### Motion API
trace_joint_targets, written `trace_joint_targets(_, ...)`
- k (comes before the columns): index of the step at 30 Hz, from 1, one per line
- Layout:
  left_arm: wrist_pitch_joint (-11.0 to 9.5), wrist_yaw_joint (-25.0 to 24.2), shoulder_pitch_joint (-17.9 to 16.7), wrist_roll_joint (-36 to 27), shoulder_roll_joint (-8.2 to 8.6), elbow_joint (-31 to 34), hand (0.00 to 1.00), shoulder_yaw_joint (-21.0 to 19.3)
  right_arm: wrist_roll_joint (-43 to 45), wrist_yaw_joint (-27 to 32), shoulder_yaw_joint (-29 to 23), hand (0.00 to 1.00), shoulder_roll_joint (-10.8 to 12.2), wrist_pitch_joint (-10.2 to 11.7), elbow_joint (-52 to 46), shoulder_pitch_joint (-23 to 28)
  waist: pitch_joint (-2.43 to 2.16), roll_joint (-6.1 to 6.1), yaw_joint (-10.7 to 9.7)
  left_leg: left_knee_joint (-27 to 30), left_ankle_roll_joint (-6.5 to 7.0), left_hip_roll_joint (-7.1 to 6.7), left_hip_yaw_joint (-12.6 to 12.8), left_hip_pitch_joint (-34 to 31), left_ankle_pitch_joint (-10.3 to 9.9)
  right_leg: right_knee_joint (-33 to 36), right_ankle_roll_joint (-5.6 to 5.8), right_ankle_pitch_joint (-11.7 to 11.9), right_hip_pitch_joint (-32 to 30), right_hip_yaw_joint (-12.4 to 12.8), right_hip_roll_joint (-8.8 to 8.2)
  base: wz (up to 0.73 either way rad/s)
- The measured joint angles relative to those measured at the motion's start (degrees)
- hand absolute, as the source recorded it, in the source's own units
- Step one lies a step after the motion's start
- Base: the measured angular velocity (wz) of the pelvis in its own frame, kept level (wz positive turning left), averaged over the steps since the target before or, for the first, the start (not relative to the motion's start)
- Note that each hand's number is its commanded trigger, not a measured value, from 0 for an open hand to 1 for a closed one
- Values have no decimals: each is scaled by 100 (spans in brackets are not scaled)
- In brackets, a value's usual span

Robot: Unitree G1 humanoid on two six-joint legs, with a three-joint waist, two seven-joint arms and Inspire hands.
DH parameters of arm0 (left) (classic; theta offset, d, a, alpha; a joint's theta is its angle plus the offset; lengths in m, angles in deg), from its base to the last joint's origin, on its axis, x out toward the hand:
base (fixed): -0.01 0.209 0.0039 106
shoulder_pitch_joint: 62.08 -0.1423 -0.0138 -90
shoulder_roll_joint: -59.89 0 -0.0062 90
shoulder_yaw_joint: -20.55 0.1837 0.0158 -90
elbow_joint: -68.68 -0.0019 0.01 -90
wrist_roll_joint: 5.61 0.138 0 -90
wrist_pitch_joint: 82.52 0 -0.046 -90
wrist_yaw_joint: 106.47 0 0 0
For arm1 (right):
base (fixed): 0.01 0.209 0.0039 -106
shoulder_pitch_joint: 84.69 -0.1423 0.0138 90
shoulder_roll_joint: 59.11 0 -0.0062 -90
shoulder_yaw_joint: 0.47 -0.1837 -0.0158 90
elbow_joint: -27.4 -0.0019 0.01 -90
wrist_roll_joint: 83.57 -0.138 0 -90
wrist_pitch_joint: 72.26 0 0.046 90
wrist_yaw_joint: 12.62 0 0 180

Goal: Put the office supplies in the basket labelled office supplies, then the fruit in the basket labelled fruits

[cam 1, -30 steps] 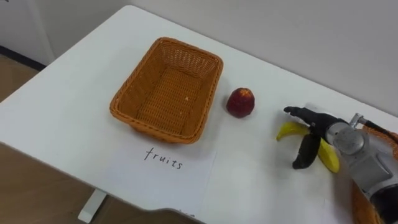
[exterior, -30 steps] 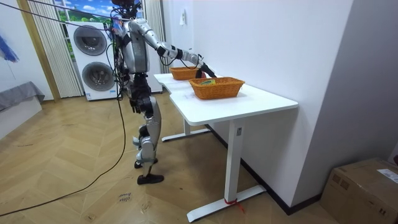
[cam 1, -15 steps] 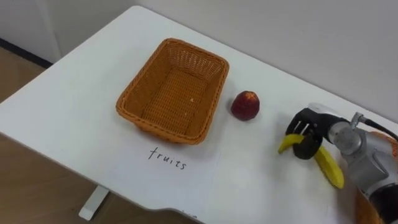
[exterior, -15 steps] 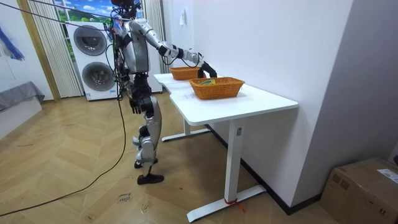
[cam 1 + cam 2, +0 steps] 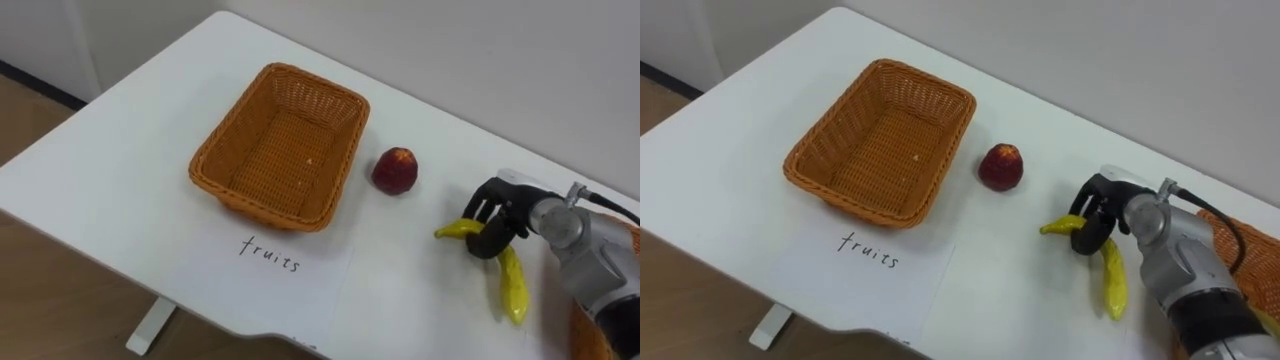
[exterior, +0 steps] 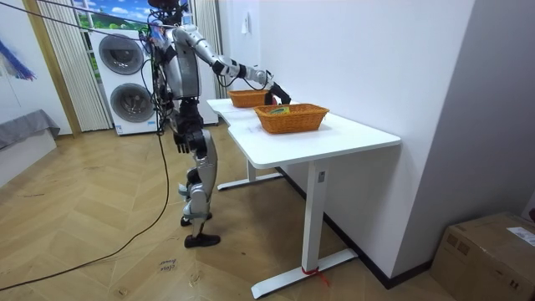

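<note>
Seen from the left eye view, the robot's right hand [image 5: 503,213] reaches in from the right over a white rectangular table [image 5: 120,160]. Its dark fingers [image 5: 490,238] are curled tight around a yellow curved banana [image 5: 511,285] near the stem end. The stem pokes out to the left of the fingers and the long body trails away below them, toward the robot. A round red apple [image 5: 395,170] sits on the table up and to the left of the fingers, apart from them. Farther left of the fingers, just past the apple, stands an orange rectangular wicker basket [image 5: 280,145]. Below it lies a white paper sheet with a handwritten label [image 5: 268,258].

From the room view, the robot stands upright at the table's end on the room view's left. Its right arm is stretched over the table between the two baskets there. Its left hand [image 6: 179,140] hangs by its hip. Two stacked white washing machines [image 6: 125,77] stand behind it.

Through the right eye view, the rim of a second orange wicker basket [image 5: 1248,248] shows to the right of the fingers, behind the wrist.
</note>
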Motion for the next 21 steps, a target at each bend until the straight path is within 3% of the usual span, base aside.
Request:
trace_joint_targets(14,-4,90,21,-5,-19,19,0,-2,0,-43,-8,100,-3,14,-256,27,8,12,-139,13,1,-13,3,3,1,-65,-1,0,31,13,0,0)
trace_joint_targets(17,-12,69,15,-3,-15,78,0,-14,-1,-207,-44,100,-23,25,-675,145,46,67,-176,49,2,-15,8,-10,-1,-66,0,1,11,21,-4,0)
trace_joint_targets(21,-22,70,25,57,14,215,0,-33,6,-493,-53,100,-25,30,-1381,343,26,197,-215,49,2,-16,14,-3,-1,-67,0,1,-8,22,-6,0)
